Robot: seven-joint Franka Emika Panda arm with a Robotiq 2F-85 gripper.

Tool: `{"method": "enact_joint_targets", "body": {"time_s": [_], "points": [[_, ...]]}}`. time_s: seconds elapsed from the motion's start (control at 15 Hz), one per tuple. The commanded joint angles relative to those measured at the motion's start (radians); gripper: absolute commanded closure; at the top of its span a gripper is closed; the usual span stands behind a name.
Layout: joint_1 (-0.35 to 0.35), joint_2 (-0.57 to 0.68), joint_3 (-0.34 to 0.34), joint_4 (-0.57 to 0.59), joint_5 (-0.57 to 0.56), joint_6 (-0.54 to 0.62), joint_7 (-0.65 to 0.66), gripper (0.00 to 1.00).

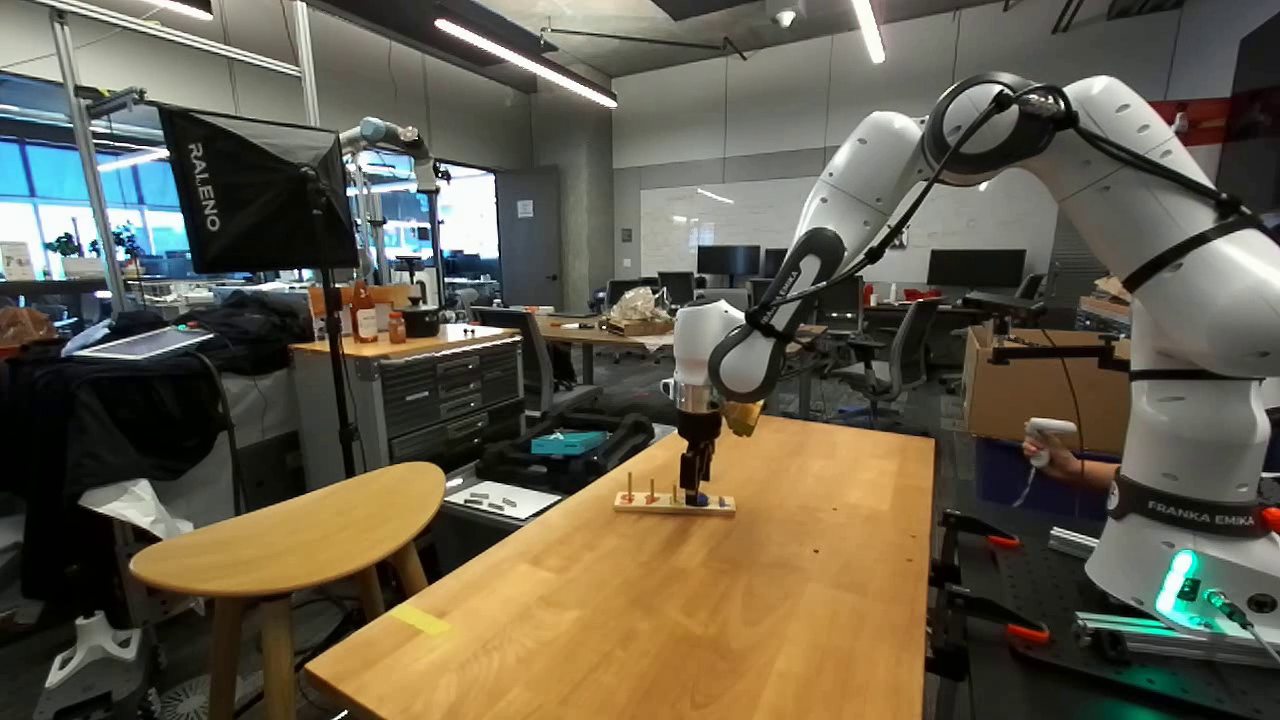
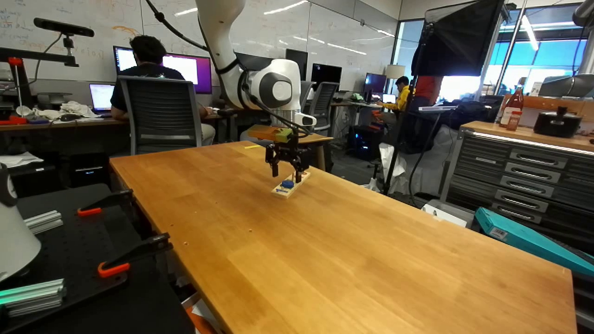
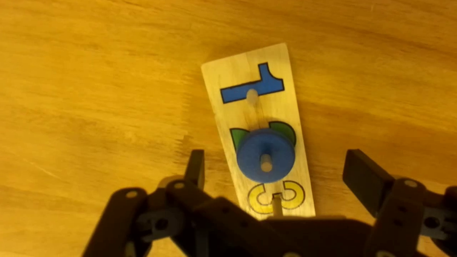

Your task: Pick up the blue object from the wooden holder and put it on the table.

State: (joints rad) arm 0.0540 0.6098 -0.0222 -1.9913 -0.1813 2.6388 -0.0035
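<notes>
Taking the clock from the centre of an exterior view, I have a black softbox (image 1: 260,190) lettered RALENO at ten o'clock, a rounded wooden stool (image 1: 300,530) at eight, a strip of yellow tape (image 1: 422,619) past seven and a cardboard box (image 1: 1010,390) at three. Also in an exterior view, I see a person (image 2: 151,72) in a black T-shirt at ten, seated in an office chair (image 2: 162,111); someone in a yellow top (image 2: 400,99) at two; a grey drawer cabinet (image 2: 515,176) at three, a labelled red bottle (image 2: 513,99) on it; and a teal box (image 2: 524,239) between three and four.
</notes>
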Motion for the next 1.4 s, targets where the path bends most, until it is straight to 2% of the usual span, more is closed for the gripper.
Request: {"method": "enact_joint_targets", "body": {"time_s": [0.0, 0.07, 0.2, 0.53, 0.8, 0.93, 1.0, 1.07, 1.13, 1.2, 1.33], "points": [[0.003, 0.051, -0.002, 0.068, 0.004, -0.016, -0.017, 0.0], [0.002, 0.055, -0.002, 0.073, 0.003, -0.017, -0.02, 0.25], [0.001, 0.062, -0.002, 0.079, 0.005, -0.019, -0.022, 0.28], [0.003, 0.062, -0.001, 0.081, 0.005, -0.028, -0.023, 0.67], [0.006, 0.056, -0.003, 0.083, 0.003, -0.037, -0.022, 0.84], [0.005, 0.054, -0.006, 0.086, 0.003, -0.047, -0.021, 0.86], [0.005, 0.055, -0.007, 0.087, 0.002, -0.053, -0.019, 0.7], [0.004, 0.056, -0.007, 0.088, 0.003, -0.056, -0.019, 0.5], [0.004, 0.054, -0.008, 0.086, 0.003, -0.057, -0.018, 0.49], [0.004, 0.055, -0.007, 0.086, 0.003, -0.062, -0.018, 0.44], [0.004, 0.05, -0.005, 0.082, 0.003, -0.074, -0.021, 0.28]]}}
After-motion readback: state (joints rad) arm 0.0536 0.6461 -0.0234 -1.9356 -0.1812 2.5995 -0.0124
